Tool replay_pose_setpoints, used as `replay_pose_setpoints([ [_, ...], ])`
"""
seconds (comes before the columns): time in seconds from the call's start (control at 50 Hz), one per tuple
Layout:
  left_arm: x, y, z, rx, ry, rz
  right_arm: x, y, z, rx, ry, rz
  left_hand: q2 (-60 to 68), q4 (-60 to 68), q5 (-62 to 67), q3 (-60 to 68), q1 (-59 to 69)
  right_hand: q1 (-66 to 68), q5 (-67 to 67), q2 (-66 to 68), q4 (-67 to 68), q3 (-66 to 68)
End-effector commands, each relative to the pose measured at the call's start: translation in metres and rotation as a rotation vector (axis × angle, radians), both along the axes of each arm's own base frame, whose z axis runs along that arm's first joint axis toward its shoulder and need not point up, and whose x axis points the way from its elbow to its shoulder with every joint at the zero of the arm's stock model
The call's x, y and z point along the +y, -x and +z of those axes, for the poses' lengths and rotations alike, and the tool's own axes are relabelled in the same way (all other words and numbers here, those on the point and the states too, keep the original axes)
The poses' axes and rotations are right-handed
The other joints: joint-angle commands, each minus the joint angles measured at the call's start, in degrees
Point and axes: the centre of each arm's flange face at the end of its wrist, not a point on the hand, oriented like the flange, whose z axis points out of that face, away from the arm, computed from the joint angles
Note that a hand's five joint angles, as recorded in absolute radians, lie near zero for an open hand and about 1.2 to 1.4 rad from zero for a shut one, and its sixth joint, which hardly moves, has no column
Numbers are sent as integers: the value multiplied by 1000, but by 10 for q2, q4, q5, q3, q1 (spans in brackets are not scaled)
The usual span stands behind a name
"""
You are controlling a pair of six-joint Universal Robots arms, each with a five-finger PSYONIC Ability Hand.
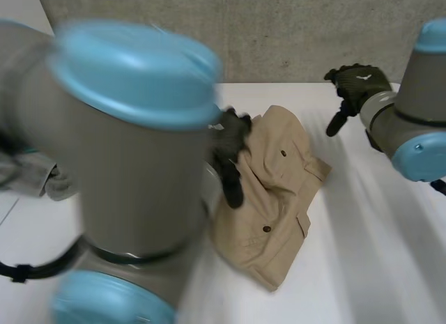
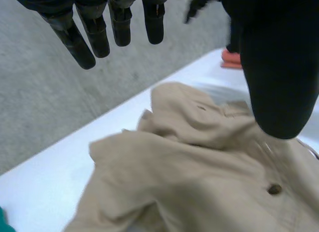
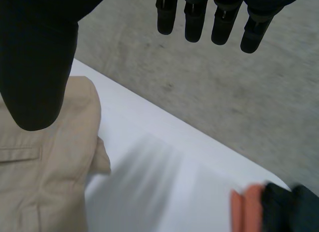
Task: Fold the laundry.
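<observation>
A tan garment (image 1: 279, 198) with dark buttons lies crumpled and partly folded in the middle of the white table (image 1: 376, 254). My left hand (image 1: 231, 146) hovers at the garment's left edge with fingers straight and nothing in it. In the left wrist view the fingers (image 2: 94, 32) and thumb are spread above the tan garment (image 2: 199, 162). My right hand (image 1: 357, 83) is raised off the table at the far right, apart from the garment. Its fingers (image 3: 224, 17) are straight and empty, and the tan garment (image 3: 40, 182) lies below its thumb.
My left arm (image 1: 132, 150) looms large and hides the table's left half. A grey cloth (image 1: 35, 178) lies at the far left. An orange thing (image 2: 232, 60) sits at the table's far edge, with a dark object (image 3: 291, 207) beside it. A concrete wall stands behind.
</observation>
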Motion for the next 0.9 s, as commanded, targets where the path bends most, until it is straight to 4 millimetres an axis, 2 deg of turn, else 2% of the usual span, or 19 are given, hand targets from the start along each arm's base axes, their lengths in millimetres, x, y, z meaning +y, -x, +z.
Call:
replay_pose_setpoints([
  [0.02,-38,-33,17,30,11,31,48,14,36,-7,-51,-130,-20,-16,-31,-22,-29,-34,-28,-26,-24,-23],
  [0.1,-82,-48,6,-15,26,52,87,15,39,-54,-148,-165,-20,-16,-31,-22,-29,-34,-28,-26,-24,-23],
  [0.12,-103,-54,-7,-57,22,62,105,13,34,-73,-213,-159,-20,-16,-31,-22,-29,-34,-28,-26,-24,-23],
  [0.18,-134,-63,-28,-126,19,75,133,8,24,-92,-318,-142,-20,-16,-31,-22,-29,-34,-28,-26,-24,-23],
  [0.2,-153,-69,-43,-175,12,82,151,5,13,-97,-392,-134,-20,-16,-31,-22,-29,-34,-28,-26,-24,-23],
  [0.24,-169,-73,-59,-217,3,78,167,4,3,-94,-459,-131,-20,-16,-31,-22,-29,-34,-28,-26,-24,-23],
  [0.26,-181,-76,-75,-257,-10,70,183,1,-8,-91,-513,-126,-20,-16,-31,-22,-29,-34,-28,-26,-24,-23],
  [0.32,-194,-76,-97,-302,-29,43,204,-5,-20,-91,-562,-105,-20,-16,-31,-22,-29,-34,-28,-26,-24,-23],
  [0.34,-199,-75,-111,-321,-41,20,217,-9,-27,-93,-576,-86,-20,-16,-31,-22,-29,-34,-28,-26,-24,-23],
  [0.42,-206,-68,-132,-334,-57,-32,238,-19,-42,-92,-541,-33,-20,-16,-31,-22,-29,-34,-28,-26,-24,-23],
  [0.52,-209,-60,-144,-326,-51,-51,249,-28,-62,-83,-470,15,-15,-10,-26,-17,-24,-2,4,6,8,9],
  [0.64,-211,-53,-154,-330,-18,-55,252,-40,-86,-15,-399,75,58,62,46,56,49,18,24,26,28,29],
  [0.74,-217,-50,-159,-343,18,-20,242,-50,-108,34,-318,78,232,236,221,230,223,41,47,50,51,53],
  [0.8,-219,-50,-161,-349,21,-10,238,-54,-113,26,-281,74,295,299,283,293,286,63,69,72,73,75],
  [0.88,-217,-47,-163,-351,23,-24,229,-60,-116,-17,-236,64,438,442,426,436,428,233,239,241,243,244],
  [0.9,-217,-46,-163,-349,24,-28,227,-62,-115,-38,-218,64,533,537,522,531,524,390,396,398,400,401],
])
